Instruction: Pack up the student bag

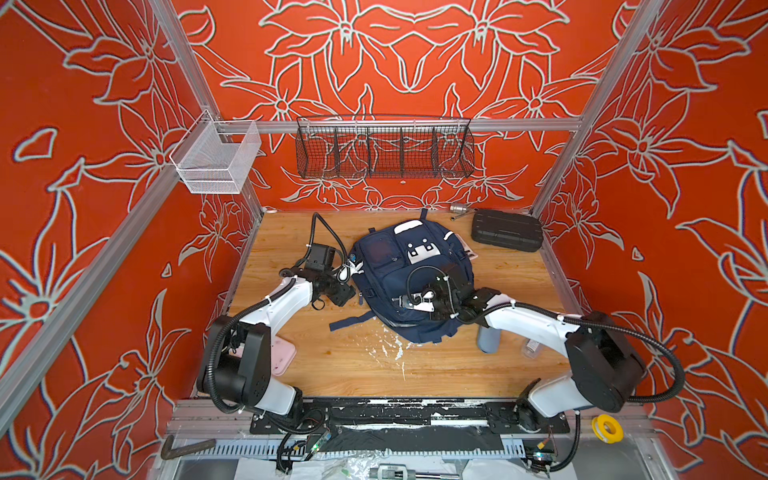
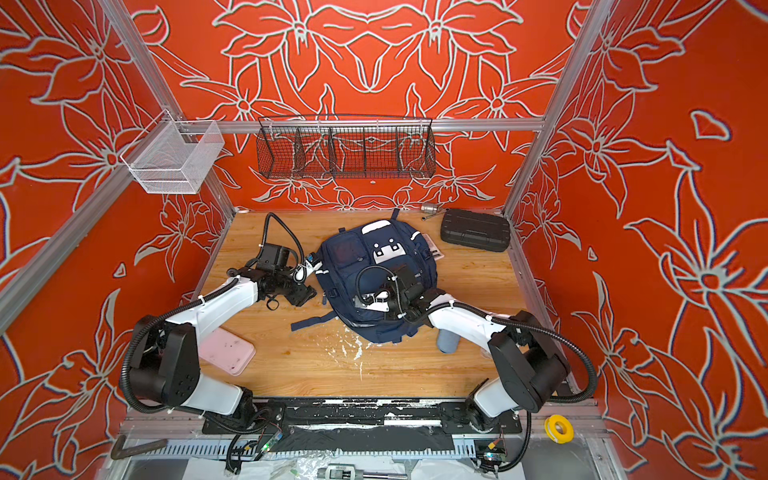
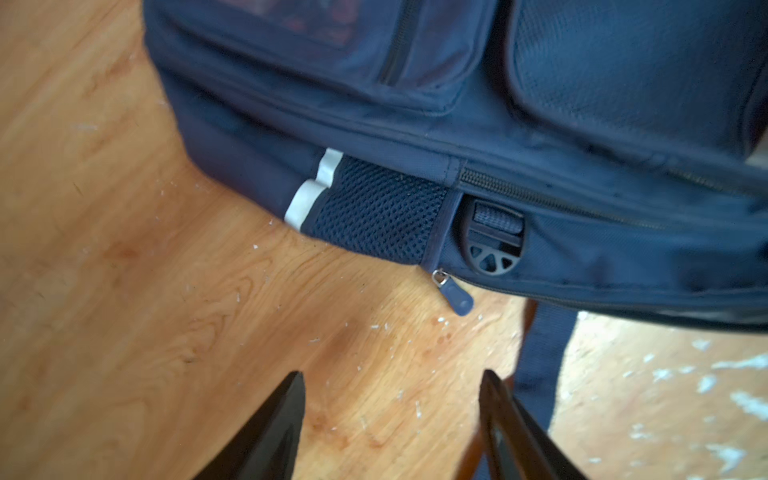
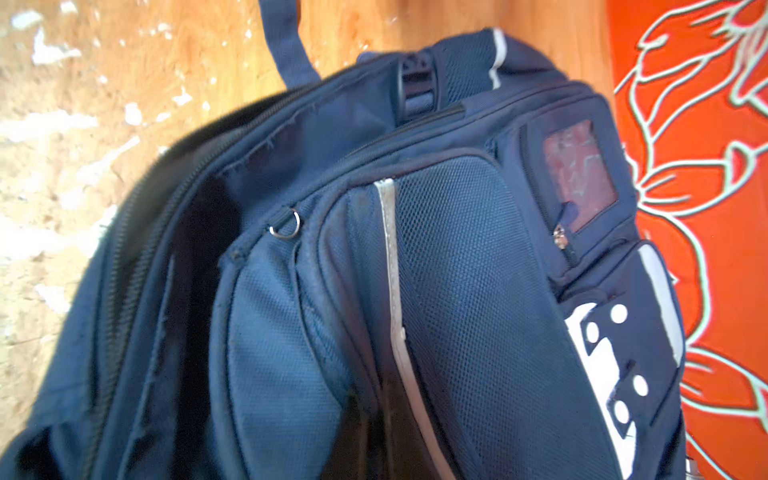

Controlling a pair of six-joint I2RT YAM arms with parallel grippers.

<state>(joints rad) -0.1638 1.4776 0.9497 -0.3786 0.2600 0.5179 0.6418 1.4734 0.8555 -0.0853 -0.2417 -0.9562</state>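
Right gripper sits fully closed on the near front of the student bag, mid-frame on the table (gripping cloth or not, I can't tell), so the empty, wide-open left gripper should square up to the zip pull just ahead.

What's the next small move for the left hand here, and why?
Probably ease the left hand forward onto the zipper pull and close: its jaws stand open and empty, the pull hangs just ahead, and the right hand is shut atop the student bag.
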